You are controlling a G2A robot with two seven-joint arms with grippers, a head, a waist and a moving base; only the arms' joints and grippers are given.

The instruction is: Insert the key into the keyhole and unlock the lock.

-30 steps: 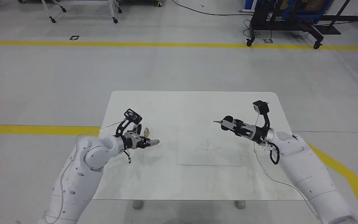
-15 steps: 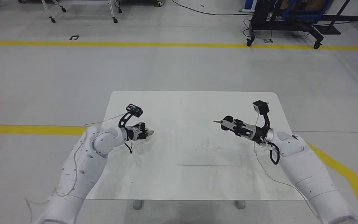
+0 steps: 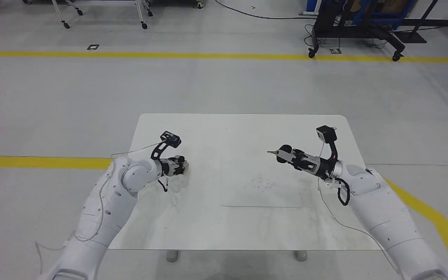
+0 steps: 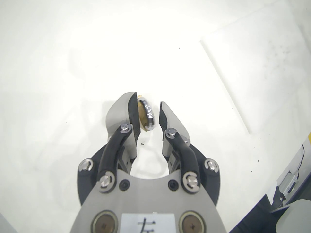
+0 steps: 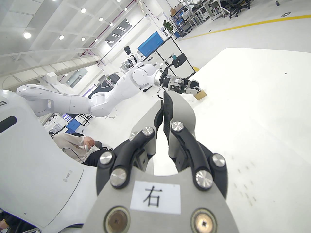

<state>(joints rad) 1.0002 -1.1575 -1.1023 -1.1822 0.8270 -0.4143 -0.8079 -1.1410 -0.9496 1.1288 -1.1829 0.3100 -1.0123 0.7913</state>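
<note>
A small brass padlock [image 4: 145, 116] sits between the fingers of my left gripper [image 4: 147, 100]. One pad touches it and a narrow gap shows at the other, so the jaws stand slightly open. In the right wrist view the padlock [image 5: 200, 94] rests on the white table [image 5: 255, 93] at the left gripper's [image 5: 195, 88] tips. In the top view that gripper [image 3: 180, 166] is at the table's left part. My right gripper [image 3: 278, 153] hovers over the right part, shut on the thin key [image 3: 269, 152], which sticks out toward the left. Its fingers [image 5: 167, 107] are pressed together.
A faint white rectangular mat [image 3: 262, 196] lies flat on the table [image 3: 210, 231] between the arms, with small dark specks on it. The table's edges are near both arms. Trolleys and racks stand on the floor far behind.
My left arm has brought its open gripper down around the padlock on the tabletop and begun to close it. The right arm with the key has stayed still.
</note>
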